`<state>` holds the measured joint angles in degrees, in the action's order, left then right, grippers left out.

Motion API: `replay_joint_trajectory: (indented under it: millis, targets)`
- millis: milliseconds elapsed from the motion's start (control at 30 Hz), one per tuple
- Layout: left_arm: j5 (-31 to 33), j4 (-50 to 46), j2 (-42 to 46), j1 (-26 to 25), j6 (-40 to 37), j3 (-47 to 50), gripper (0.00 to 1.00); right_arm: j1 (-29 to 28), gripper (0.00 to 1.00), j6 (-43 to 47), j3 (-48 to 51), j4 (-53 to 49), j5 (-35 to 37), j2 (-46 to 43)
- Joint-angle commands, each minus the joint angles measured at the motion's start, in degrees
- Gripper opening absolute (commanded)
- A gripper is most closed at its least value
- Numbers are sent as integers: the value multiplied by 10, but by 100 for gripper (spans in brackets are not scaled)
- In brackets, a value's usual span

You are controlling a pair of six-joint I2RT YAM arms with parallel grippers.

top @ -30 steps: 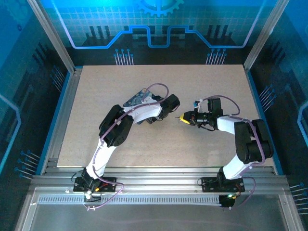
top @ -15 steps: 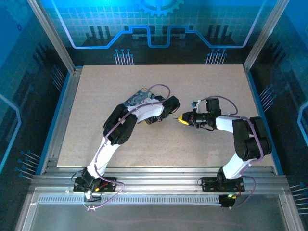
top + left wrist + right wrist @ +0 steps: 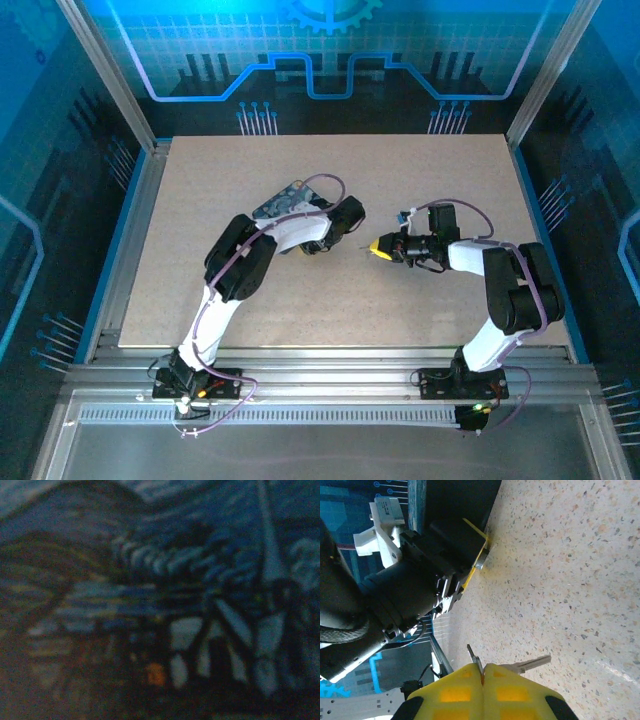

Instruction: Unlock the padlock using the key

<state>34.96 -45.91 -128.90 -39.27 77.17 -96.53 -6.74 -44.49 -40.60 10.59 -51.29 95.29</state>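
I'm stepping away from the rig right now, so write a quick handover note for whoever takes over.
Right gripper: shut on the key, blade sticking out past the fingertips.
Left gripper: against the dark blue box; can't tell how its jaws stand.
Padlock: too small to make out.
Done: key in hand.
Left: bring key to padlock, insert, turn, open the shackle.

This looks like a robotics lab cell, a purpose-built test booth rather than a home or shop. Two white-and-black robot arms, the left arm [image 3: 240, 270] and the right arm [image 3: 510, 295], are bolted to aluminium rails [image 3: 330, 362] at the near edge of a speckled beige table [image 3: 420, 200]. Slanted aluminium posts [image 3: 105, 72] frame it. Blue-lit wall panels [image 3: 420, 50], printed with circuit traces and a gear emblem [image 3: 330, 12], close it in.
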Motion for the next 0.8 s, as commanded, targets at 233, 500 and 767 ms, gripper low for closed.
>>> replay_joint_trajectory:
  millis: [233, 500, 767]
  targets:
    - [-200, 131, 115, 40, -55, 103, 3, -23, 0, 28, -4, -36, 4, -43]
    - [-366, 187, 207, 66, -12, 158, 0, -63, 0, 14, -14, -7, 42, -102]
    - [-484, 239, 286, 85, 36, 198, 0, -97, 0, 36, 3, 67, 120, -161]
